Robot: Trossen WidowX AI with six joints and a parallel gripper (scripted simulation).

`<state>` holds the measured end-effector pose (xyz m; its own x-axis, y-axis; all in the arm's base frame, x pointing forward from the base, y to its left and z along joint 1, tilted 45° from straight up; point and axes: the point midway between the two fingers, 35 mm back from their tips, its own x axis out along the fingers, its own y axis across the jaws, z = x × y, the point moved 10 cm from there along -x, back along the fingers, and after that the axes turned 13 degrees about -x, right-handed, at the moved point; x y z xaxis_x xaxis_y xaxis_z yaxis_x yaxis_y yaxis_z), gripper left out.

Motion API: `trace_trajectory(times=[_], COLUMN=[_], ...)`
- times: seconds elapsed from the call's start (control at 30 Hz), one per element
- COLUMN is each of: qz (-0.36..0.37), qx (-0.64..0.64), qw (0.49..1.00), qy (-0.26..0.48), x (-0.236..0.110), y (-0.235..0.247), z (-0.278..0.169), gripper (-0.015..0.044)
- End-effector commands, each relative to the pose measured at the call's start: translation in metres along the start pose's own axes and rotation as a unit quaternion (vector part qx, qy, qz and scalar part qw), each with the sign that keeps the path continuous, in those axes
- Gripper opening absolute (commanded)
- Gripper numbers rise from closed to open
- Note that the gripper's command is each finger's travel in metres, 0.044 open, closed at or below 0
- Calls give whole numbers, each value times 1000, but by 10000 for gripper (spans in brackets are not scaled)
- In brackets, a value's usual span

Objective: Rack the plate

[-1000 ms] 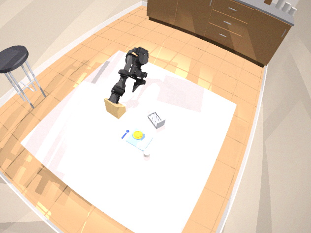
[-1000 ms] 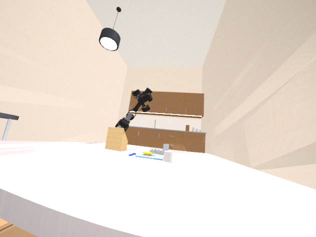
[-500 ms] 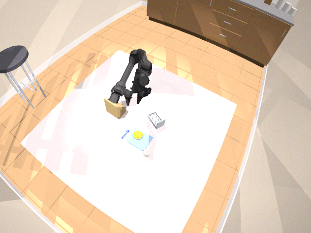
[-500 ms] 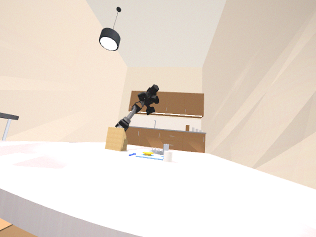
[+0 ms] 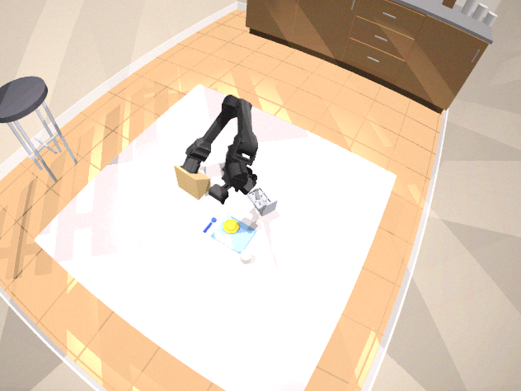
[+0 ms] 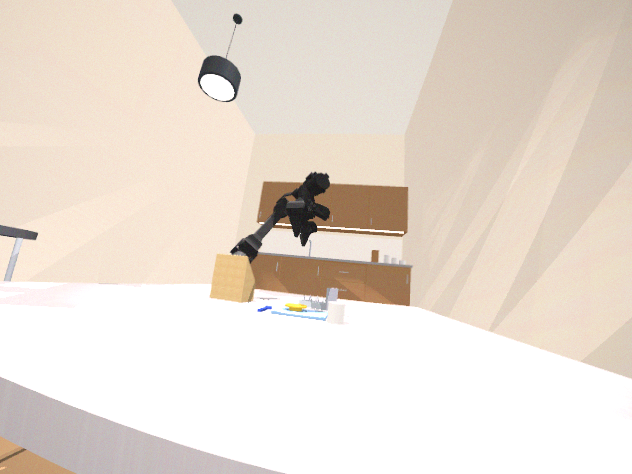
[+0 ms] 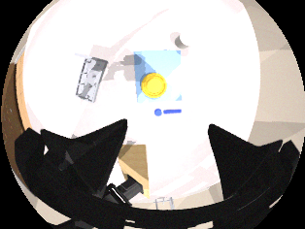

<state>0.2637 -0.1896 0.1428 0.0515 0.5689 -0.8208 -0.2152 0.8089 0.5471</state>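
Top view: my gripper [image 5: 218,192] hangs high above the white table [image 5: 126,235], fingers spread wide with nothing between them; the yellow plate [image 5: 231,225] lies flat on a pale blue mat [image 5: 239,240] — at 5 o'clock from my gripper, well apart; the grey dish rack [image 5: 261,200] stands near the plate at its 2 o'clock; a blue spoon [image 5: 208,224] lies at the plate's 9 o'clock — a white cup [image 5: 247,257] at 5 o'clock.
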Motion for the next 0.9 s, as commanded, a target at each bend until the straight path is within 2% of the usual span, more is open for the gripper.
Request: trace_trajectory(times=[0.0,0.1,0.3,0.5,0.57,0.87], qz=[57,87,88,89,91,90], qx=[-24,-33,-34,-34,-34,-34], qw=[998,996,996,995,995,995], qy=[-1,-2,-2,-3,-3,-3], x=[25,41,51,134,150,158], y=[-18,-27,-27,-9,-3,-2], z=[11,15,16,11,7,8], gripper=[400,400,400,400,400,400])
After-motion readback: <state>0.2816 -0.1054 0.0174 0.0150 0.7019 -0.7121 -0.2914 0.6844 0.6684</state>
